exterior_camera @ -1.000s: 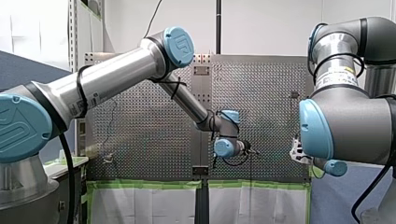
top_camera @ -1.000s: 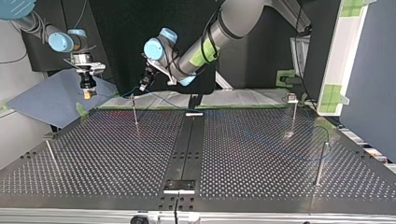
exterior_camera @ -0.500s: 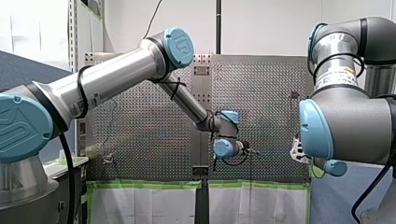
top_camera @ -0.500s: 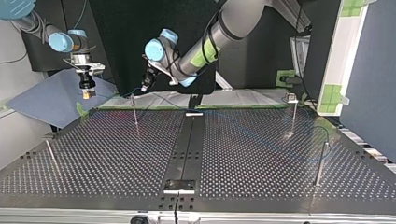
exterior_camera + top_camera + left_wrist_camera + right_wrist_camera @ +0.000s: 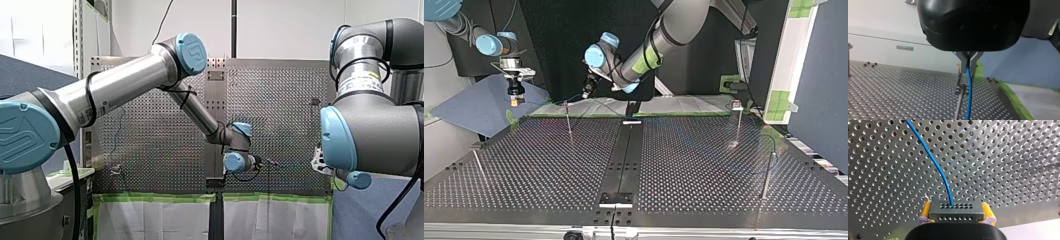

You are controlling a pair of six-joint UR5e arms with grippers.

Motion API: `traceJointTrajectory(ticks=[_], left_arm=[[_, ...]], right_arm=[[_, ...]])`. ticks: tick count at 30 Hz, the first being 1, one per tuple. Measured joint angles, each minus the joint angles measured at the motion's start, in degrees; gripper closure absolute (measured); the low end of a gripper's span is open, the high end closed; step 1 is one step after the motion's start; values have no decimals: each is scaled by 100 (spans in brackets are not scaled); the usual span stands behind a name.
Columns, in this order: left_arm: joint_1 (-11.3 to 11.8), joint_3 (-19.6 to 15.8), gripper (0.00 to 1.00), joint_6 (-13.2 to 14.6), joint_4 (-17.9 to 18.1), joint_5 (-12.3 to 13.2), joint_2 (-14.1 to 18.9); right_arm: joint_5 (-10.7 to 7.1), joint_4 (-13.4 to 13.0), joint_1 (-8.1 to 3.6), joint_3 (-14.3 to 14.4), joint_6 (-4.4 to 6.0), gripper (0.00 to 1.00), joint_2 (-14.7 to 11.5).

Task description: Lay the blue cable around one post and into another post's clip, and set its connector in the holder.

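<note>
My left gripper (image 5: 267, 162) has slid a little toward the front view's left and dipped lower over the table (image 5: 150, 150). Its fingers are too small to read there.

In the top view it has drifted from the post (image 5: 568, 120) toward the table's middle strip. It hangs above the edge on the arms' side, with the post just beside it. My right gripper (image 5: 514, 99) hovers off the corner of that same edge, over a blue-grey sheet (image 5: 474, 112).

The left wrist view settles the grip: the metal fingers (image 5: 963, 65) are pressed together on the blue cable (image 5: 969, 100), which drops straight down. It hangs just beside the post's clip head (image 5: 960, 88), near the table's edge. I cannot tell whether cable and clip touch.

In the right wrist view the yellow pads (image 5: 926, 210) clamp the grey connector (image 5: 956, 211) on both sides. The cable leaves its face and curves away across the perforated plate.

The step in hand looks like routing: the line is being brought to this post, not yet seated. The next move likely calls for aligning the cable over the clip's slot and pressing it down. My right gripper should give enough slack that the connector is not tugged.
</note>
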Motion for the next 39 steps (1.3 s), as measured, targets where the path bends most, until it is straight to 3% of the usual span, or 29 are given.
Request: traceJointTrajectory(ticks=[15, 25, 29, 36, 39], left_arm=[[61, 125, 98, -40, 55, 71, -225], [-3, 132, 98, 221, -126, 52, -129], [-13, 142, 98, 261, -126, 58, 6], [45, 179, 98, 104, -141, 63, 60], [59, 169, 98, 41, -159, 64, 58]], right_arm=[[7, -35, 10, 0, 53, 100, 0], [-41, -30, 30, 0, 61, 100, 0], [-70, -40, 27, -8, 126, 100, 1], [-64, 47, 7, -68, 352, 100, 1], [-65, 89, 17, -73, 373, 100, 2]])
